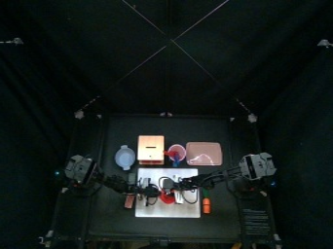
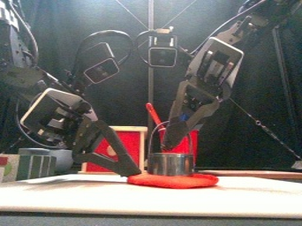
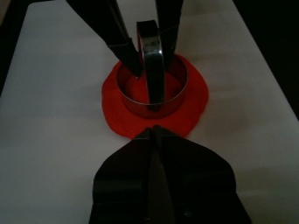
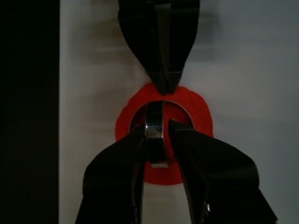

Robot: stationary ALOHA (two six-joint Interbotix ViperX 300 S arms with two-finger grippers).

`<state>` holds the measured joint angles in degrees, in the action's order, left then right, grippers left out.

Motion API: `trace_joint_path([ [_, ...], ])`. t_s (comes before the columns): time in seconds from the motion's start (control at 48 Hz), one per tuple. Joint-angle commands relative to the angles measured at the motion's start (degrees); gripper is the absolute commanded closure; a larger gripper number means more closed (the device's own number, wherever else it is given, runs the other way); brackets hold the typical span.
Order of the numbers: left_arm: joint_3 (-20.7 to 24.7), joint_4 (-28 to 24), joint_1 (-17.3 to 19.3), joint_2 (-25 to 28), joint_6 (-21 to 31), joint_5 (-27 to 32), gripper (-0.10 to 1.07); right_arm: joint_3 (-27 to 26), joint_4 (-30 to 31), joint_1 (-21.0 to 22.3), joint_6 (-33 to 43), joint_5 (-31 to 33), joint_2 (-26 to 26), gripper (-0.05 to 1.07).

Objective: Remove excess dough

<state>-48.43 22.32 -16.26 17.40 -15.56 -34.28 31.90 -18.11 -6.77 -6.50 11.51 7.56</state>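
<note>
Lying flat near the middle of a white rectangular mat (image 3: 47, 105): the excess dough (image 2: 189, 181), a bright red, soft, irregular patch with a lumpy rim. Standing upright on it, a short shiny metal ring (image 2: 172, 164), thin-walled and open at the top, with red showing all round its foot and inside it.

Plenty of bare mat at the dough's 3 and 9 o'clock in the wrist views. Seen from above, a small black desk (image 1: 117, 126) with black curtains on every side, and the mat reaching close to the 6 o'clock edge. Beyond the mat toward 12 o'clock, well apart from the dough: an orange square block (image 1: 150, 148), a pinkish shallow tray (image 1: 204, 153) and a pale round bowl (image 1: 125, 156).

Coming in from 9 o'clock, the left tool (image 3: 152, 131), pressed together with only a thin seam between its black fingers, tips down at the dough's rim. Not possible to tell whether a bit of dough is nipped between them. Coming in from 3 o'clock, the right tool (image 4: 162, 131), slanting down from above to the metal ring's arched strap handle, one finger on each side.

Only from the front: the dough's thinness and the ring's height. Only from the wrists: the dough's outline and the ring's hollow. From the top: both too small to make out.
</note>
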Motion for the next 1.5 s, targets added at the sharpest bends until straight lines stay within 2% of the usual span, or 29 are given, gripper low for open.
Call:
trace_joint_path([
  [0.0,0.44,0.09,0.18,-0.26,0.09,0.09,0.43,-1.58,0.09,0.26,-0.09,0.44,-2.46,0.43],
  [0.271,0.62,0.09,0.26,-0.26,0.09,0.97,0.43,-2.99,0.88,0.79,-0.18,2.55,-2.55,0.54],
  [0.562,0.53,0.09,0.18,-0.26,0.09,1.14,0.43,-3.78,1.76,0.79,-0.18,4.22,-2.81,0.54],
  [0.792,0.35,0.09,0.26,-0.18,0.09,1.23,0.43,-2.2,4.04,1.49,-0.18,2.9,-5.98,0.54],
  [1.146,0.18,0.44,0.26,-0.18,0.09,1.23,0.43,4.22,5.8,4.75,-0.18,1.93,-14.5,0.54],
  [1.479,-0.18,0.53,0.44,-4.39,0.0,1.32,0.43,15.47,6.42,9.93,-0.26,2.11,-22.15,0.54],
])
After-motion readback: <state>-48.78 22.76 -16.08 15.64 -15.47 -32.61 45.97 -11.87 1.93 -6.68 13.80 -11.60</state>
